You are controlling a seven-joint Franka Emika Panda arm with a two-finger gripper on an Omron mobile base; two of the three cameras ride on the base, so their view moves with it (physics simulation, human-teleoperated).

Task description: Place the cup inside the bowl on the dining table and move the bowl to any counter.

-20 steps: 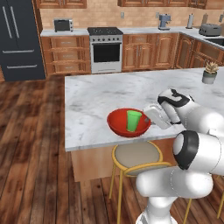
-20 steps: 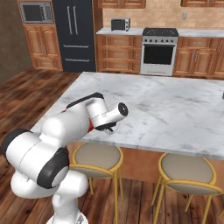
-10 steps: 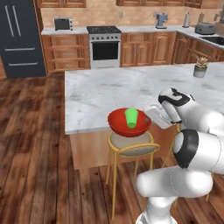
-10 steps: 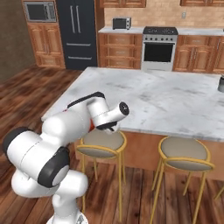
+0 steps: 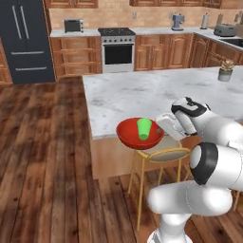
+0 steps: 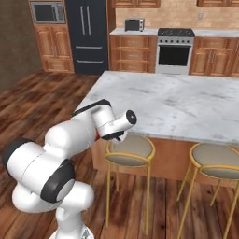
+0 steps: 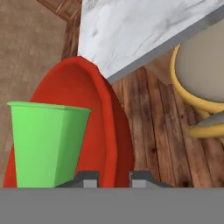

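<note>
The red bowl (image 5: 130,135) hangs in the air just off the near edge of the dining table (image 5: 142,90), above a stool. The green cup (image 5: 144,128) lies tipped over inside it. My gripper (image 5: 160,128) is shut on the bowl's right rim. In the hand view the bowl (image 7: 94,113) rises edge-on between my gripper's (image 7: 114,177) fingertips, with the cup (image 7: 43,144) on its left. The table's marble corner (image 7: 131,30) lies beyond. In the right base view my arm hides the bowl.
A yellow-legged stool (image 5: 163,154) sits under the bowl, and another stool (image 6: 215,156) stands to its right. The counter (image 5: 156,32) with stove and brown cabinets runs along the back wall, beside a dark fridge (image 5: 26,40). A potted plant (image 5: 225,70) is on the table's far right. Wooden floor opens on the left.
The whole picture has shifted as the base backs away from the table. The bowl, with the cup in it, has come off the marble top and now hangs over the stool.
</note>
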